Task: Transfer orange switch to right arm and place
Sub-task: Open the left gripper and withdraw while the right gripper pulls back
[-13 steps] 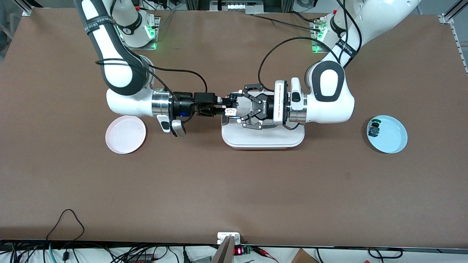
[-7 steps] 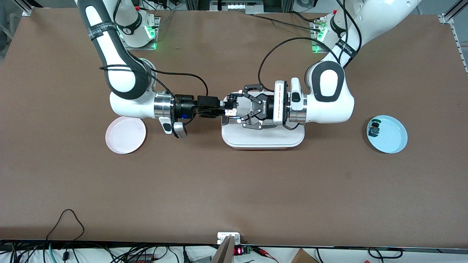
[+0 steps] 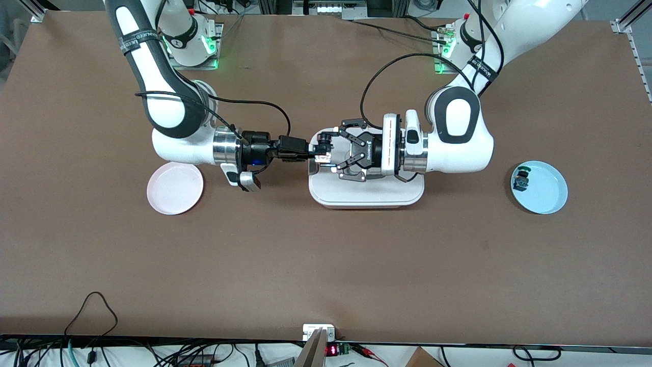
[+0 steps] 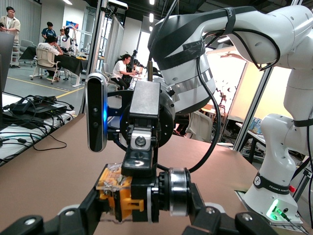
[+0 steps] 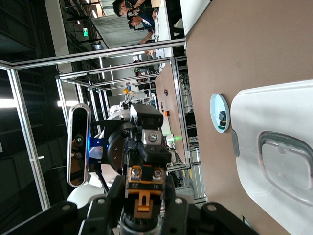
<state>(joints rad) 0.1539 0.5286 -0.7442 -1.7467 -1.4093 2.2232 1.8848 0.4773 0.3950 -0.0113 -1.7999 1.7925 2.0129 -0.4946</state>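
Orange plastic on a stubby black body marks the orange switch (image 4: pixel 128 196), which we see held in the air between the two grippers, over the edge of the white tray (image 3: pixel 367 196) toward the right arm's end of the table. We find the left gripper (image 3: pixel 333 151) clamped on the switch, its black linkage fingers (image 4: pixel 78 218) closed against both sides of the part. We see the right gripper (image 3: pixel 317 151) meeting it head-on, its slim black fingers (image 5: pixel 168 208) still closing on the switch, so only the left arm grips the piece for now. We note the white tray lying near the middle of the table under the left arm's wrist. We place a pink plate (image 3: pixel 174 187) toward the right arm's end of the table, just beside that arm's wrist camera. We spot a light blue plate (image 3: pixel 545 191) toward the left arm's end, well apart from the tray, with a small blue-black switch with a green top (image 3: pixel 521 180) resting inside by its rim.
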